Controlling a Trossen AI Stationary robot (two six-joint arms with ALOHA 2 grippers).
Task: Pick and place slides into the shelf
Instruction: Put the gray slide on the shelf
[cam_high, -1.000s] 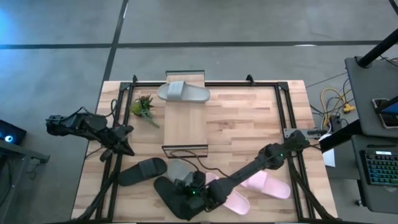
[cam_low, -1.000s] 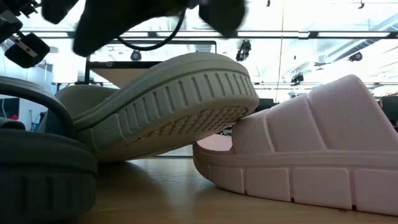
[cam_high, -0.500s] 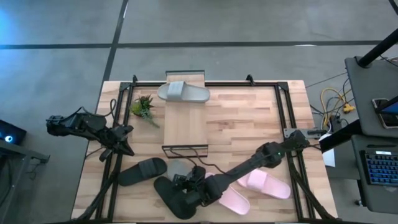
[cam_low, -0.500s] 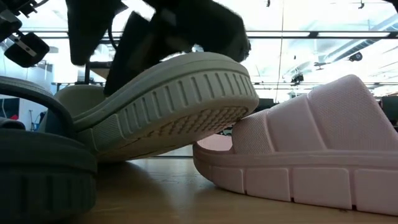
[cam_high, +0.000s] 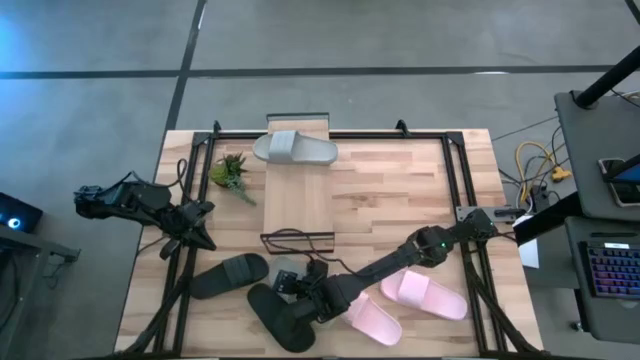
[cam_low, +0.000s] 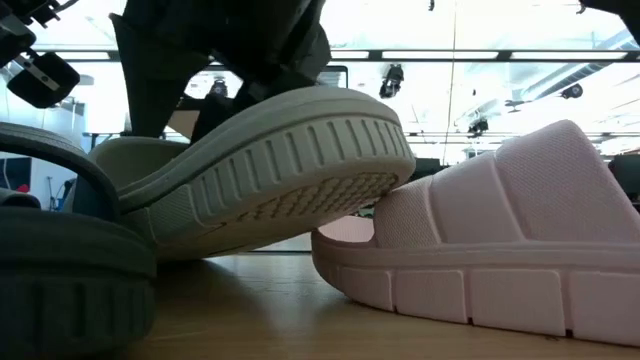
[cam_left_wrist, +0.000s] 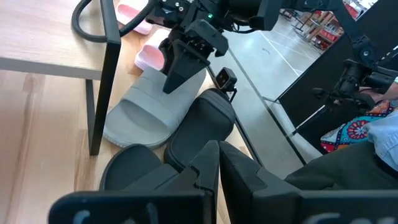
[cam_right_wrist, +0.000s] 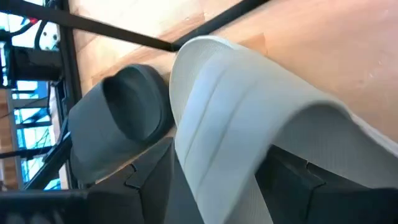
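High view, lower centre of frame: right hand (cam_high: 300, 290), fingers half open, is straddling the grey slide (cam_left_wrist: 152, 106) on the desk (cam_high: 390, 200) just below the shelf (cam_high: 297, 190); it should be closing squarely across the strap before lifting.

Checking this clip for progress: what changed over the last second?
The right gripper slid further over the grey slide at the table's near edge, toward the shelf, and came down, jaws open astride its strap; no grip yet. The slide, tilted on a pink slide, has not moved. The left gripper stayed shut at the left edge. The other slides stayed put.
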